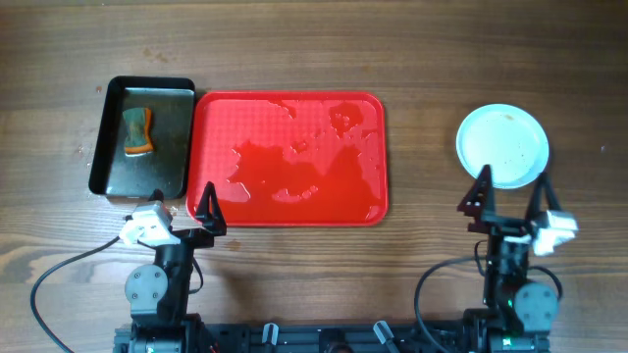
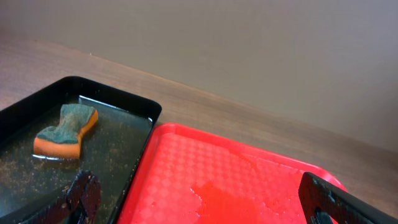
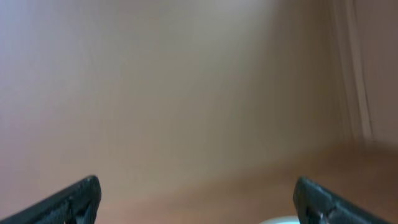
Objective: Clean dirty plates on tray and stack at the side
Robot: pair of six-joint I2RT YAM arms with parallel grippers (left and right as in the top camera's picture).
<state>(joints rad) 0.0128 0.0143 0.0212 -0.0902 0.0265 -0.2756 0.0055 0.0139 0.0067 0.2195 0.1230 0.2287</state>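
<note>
The red tray (image 1: pixel 291 157) lies mid-table, wet, with no plates on it; it also shows in the left wrist view (image 2: pixel 205 174). A pale-blue plate stack (image 1: pixel 502 145) sits on the table at the right; I cannot tell how many plates are in it. Its top plate has small brown specks. My left gripper (image 1: pixel 183 203) is open and empty at the tray's near-left corner. My right gripper (image 1: pixel 511 194) is open and empty just in front of the plates. The right wrist view shows only a sliver of plate rim (image 3: pixel 280 220).
A black metal pan (image 1: pixel 142 135) with murky water stands left of the tray. An orange-and-green sponge (image 1: pixel 138 130) lies in it, also in the left wrist view (image 2: pixel 67 130). Bare wooden table surrounds everything.
</note>
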